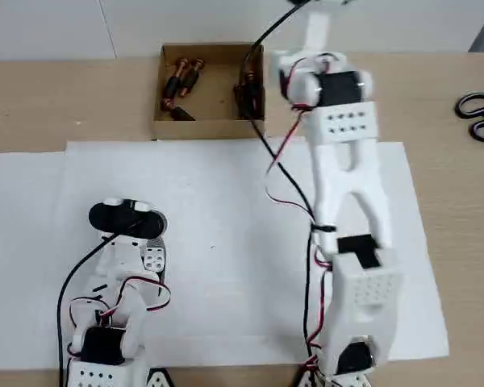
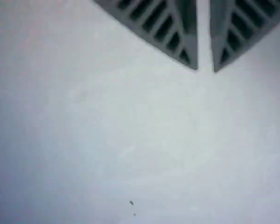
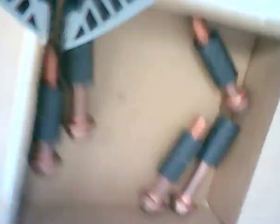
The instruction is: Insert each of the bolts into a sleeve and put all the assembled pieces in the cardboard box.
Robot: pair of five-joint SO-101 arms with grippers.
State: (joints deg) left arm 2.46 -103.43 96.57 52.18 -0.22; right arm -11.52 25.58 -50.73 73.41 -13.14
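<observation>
Cardboard box: the cardboard box [image 1: 210, 129] [image 3: 130, 84] sits on the table's far side, just past the paper's far edge, open on top
What's in it: I count five copper-coloured bolts lying flat on its floor, each pushed through a dark sleeve
Pair of pieces: the pair of pieces [image 1: 185, 76] [image 3: 196, 149] lies side by side and touching, heads the same way, towards the box's far left corner
Single piece: a single piece [image 1: 180, 113] [image 3: 217, 58] lies alone in the near left corner, its head close to the wall
Other two pieces: the other two pieces [image 3: 49, 112] lie next to each other along the right-hand wall, directly under the right arm's pincer
Right gripper: the right gripper [image 1: 246, 89] [image 3: 58, 18] hangs above the box by that wall, its arm stretched long across the paper
Right pincer's state: nearly together, but I cannot tell if it is clamped on a piece or let go
Left gripper: the left gripper [image 1: 129, 218] [image 2: 204, 56] rests low over the paper on the near left, well apart from the box, arm folded back
Left pincer's state: together but for a thin slit, nothing in it
Underneath: a white paper sheet [image 1: 226, 226] [image 2: 107, 140] covers the middle of the wooden table [image 1: 64, 89]
Off to the side: black scissors [image 1: 480, 113] lie at the table's far right edge
</observation>
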